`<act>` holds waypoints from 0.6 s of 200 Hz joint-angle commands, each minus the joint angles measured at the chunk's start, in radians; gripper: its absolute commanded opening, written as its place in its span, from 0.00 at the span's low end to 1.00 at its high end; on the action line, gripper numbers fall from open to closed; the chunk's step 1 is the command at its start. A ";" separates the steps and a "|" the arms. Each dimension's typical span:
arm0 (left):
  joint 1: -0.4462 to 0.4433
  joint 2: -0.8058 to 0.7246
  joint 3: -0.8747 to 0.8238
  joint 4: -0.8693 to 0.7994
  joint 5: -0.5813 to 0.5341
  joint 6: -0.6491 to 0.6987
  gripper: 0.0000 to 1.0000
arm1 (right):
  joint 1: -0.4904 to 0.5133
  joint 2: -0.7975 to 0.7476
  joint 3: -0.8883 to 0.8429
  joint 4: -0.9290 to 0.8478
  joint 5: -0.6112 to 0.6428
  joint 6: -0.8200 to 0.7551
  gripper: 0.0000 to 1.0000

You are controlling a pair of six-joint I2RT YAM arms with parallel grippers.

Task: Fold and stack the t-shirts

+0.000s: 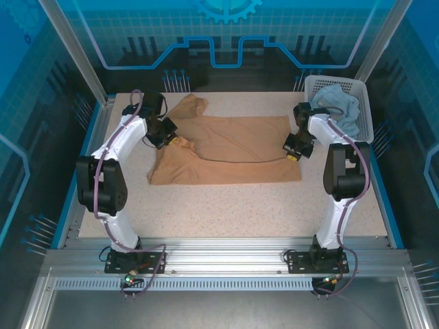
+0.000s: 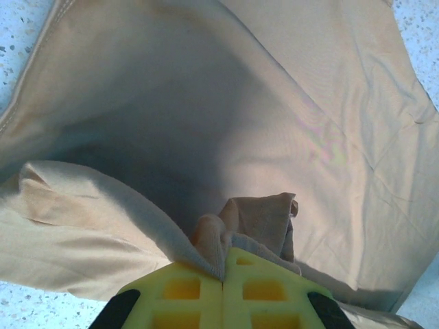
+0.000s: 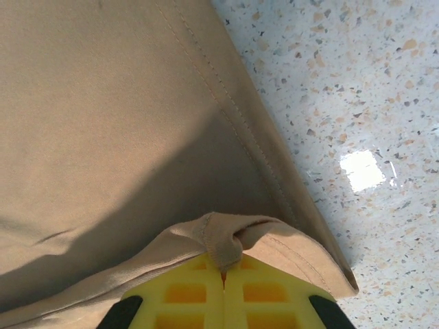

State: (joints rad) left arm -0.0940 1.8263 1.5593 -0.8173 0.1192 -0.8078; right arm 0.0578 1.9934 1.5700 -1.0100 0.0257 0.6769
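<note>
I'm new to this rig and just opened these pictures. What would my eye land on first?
A tan t-shirt lies spread across the middle of the table. The left gripper is pinched shut on cloth at the shirt's left end, and the right gripper is shut on its right edge. At the far right corner, a pale blue t-shirt sits bunched in a white basket.

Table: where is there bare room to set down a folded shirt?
Bare: the near strip of table between the tan t-shirt and the arm bases. Crowded: the middle under that shirt, and the far right corner with the basket.
</note>
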 commanded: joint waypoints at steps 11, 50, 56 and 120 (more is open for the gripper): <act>0.018 0.047 0.045 -0.010 -0.013 0.032 0.00 | -0.017 0.050 0.051 -0.013 0.013 0.004 0.00; 0.031 0.104 0.082 -0.007 -0.010 0.042 0.00 | -0.018 0.088 0.092 -0.022 0.016 0.000 0.00; 0.033 0.113 0.092 -0.006 -0.009 0.044 0.00 | -0.018 0.094 0.102 -0.025 0.018 0.000 0.00; 0.063 0.154 0.207 -0.055 -0.012 0.089 0.51 | -0.007 -0.014 0.087 0.045 0.027 -0.025 0.36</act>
State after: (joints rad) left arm -0.0490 1.9888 1.6939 -0.8249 0.1192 -0.7654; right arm 0.0586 2.0583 1.6745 -1.0721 0.0196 0.6685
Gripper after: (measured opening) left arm 0.389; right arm 0.292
